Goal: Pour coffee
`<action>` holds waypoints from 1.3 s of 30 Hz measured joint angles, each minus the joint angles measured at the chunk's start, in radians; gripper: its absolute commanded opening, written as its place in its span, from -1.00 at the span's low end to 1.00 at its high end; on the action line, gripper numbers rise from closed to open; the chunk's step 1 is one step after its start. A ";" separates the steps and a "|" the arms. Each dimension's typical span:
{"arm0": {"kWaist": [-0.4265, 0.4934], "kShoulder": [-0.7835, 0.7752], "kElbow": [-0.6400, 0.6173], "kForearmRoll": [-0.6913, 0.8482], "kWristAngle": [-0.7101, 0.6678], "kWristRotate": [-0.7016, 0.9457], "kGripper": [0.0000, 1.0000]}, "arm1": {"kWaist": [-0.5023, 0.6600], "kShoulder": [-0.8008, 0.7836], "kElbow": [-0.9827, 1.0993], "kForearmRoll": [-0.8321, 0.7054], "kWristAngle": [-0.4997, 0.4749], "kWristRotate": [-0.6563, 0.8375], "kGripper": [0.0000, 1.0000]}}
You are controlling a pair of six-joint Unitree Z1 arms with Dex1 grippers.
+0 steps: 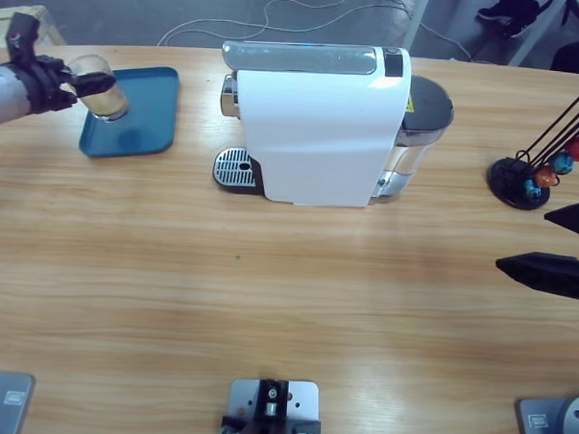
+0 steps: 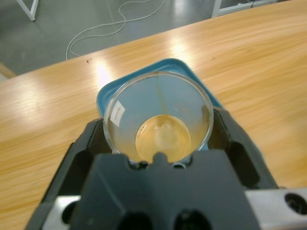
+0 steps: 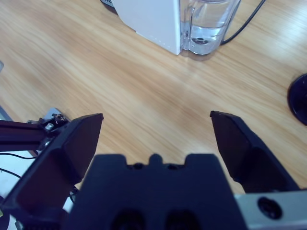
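My left gripper (image 1: 84, 85) is shut on a small clear glass tumbler (image 1: 100, 87) over the left part of a blue tray (image 1: 145, 115) at the table's far left. A shallow layer of amber-brown coffee (image 2: 163, 138) lies at the bottom of the tumbler (image 2: 158, 115), with the black jaws pressing on both sides of the glass. At the right edge my right gripper (image 1: 555, 244) stands open with nothing between its jaws, and the same open gripper (image 3: 156, 132) hangs over bare wood in the right wrist view.
A white coffee machine (image 1: 318, 122) with a round drip grate (image 1: 236, 167) and a clear water tank (image 1: 418, 136) stands mid-table at the back. A black capsule rack (image 1: 542, 166) with coloured capsules is at the far right. Bare wood stretches across the front.
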 measured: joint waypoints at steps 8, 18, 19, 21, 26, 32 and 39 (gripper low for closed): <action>0.001 0.088 -0.037 -0.012 0.005 -0.022 -1.00 | 0.000 0.000 0.001 -0.007 0.000 0.000 0.98; 0.001 0.119 -0.086 -0.006 0.019 -0.065 0.96 | 0.000 0.000 0.001 -0.007 0.000 0.000 0.98; 0.001 0.119 -0.086 -0.007 0.010 -0.069 0.96 | 0.000 0.000 0.001 -0.007 0.000 0.000 0.98; 0.000 0.119 -0.085 -0.018 -0.013 -0.076 0.96 | 0.000 0.000 0.001 -0.007 0.000 0.000 0.98; 0.000 0.089 -0.047 -0.050 -0.041 -0.082 0.96 | 0.000 -0.001 0.002 -0.008 0.000 0.000 0.99; 0.000 -0.170 0.078 -0.025 -0.001 -0.116 0.96 | 0.000 -0.005 0.011 -0.032 -0.001 0.000 0.99; -0.124 -0.624 0.051 0.566 0.043 -0.164 0.96 | 0.000 -0.040 0.013 -0.068 -0.021 0.000 0.99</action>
